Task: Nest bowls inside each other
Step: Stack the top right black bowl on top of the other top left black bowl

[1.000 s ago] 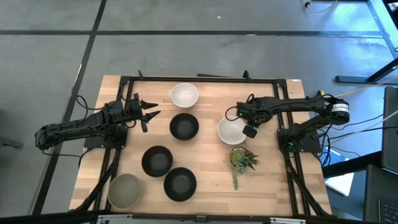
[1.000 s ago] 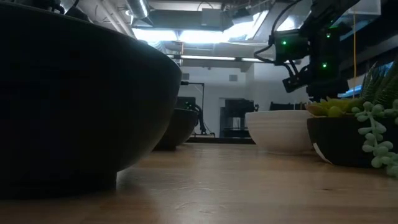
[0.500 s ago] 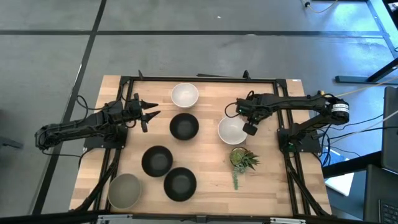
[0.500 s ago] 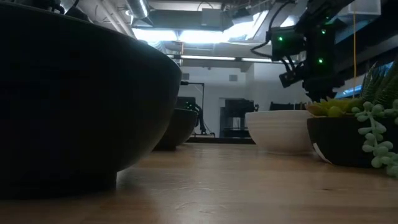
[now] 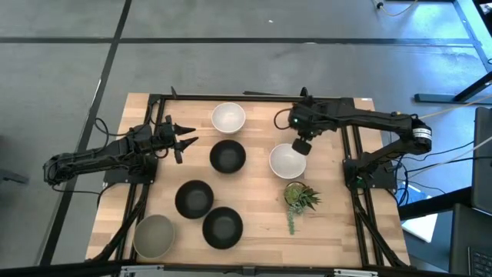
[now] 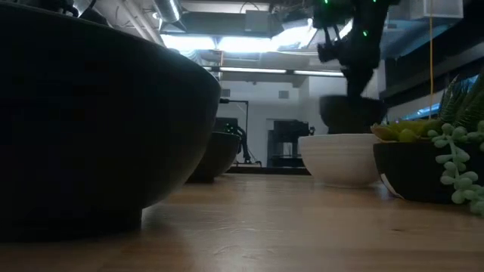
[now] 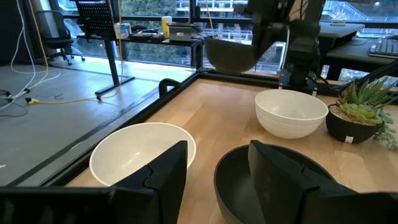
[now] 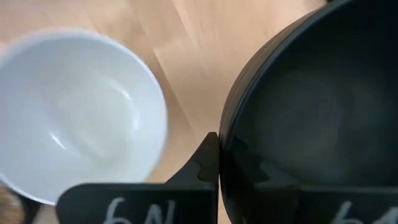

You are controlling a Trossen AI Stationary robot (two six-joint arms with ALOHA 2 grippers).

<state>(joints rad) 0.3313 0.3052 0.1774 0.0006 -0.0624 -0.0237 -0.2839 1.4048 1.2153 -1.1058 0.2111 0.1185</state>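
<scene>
Right gripper (image 5: pixel 300 144) raised, gripping; left gripper (image 5: pixel 187 139) waits, fingers apart.

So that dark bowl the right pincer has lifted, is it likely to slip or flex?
Probably stiff: the dark bowl keeps its round shape though the right pincer grips only its rim. Its smooth, faintly shiny wall may be slippery, so it could tilt or slide out. It seems light enough, hanging clear above the white bowl.

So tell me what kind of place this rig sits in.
Probably a robotics lab or workshop: a wooden table on a taped concrete floor, loose cables on the ground, and desks with office chairs by large windows.
</scene>
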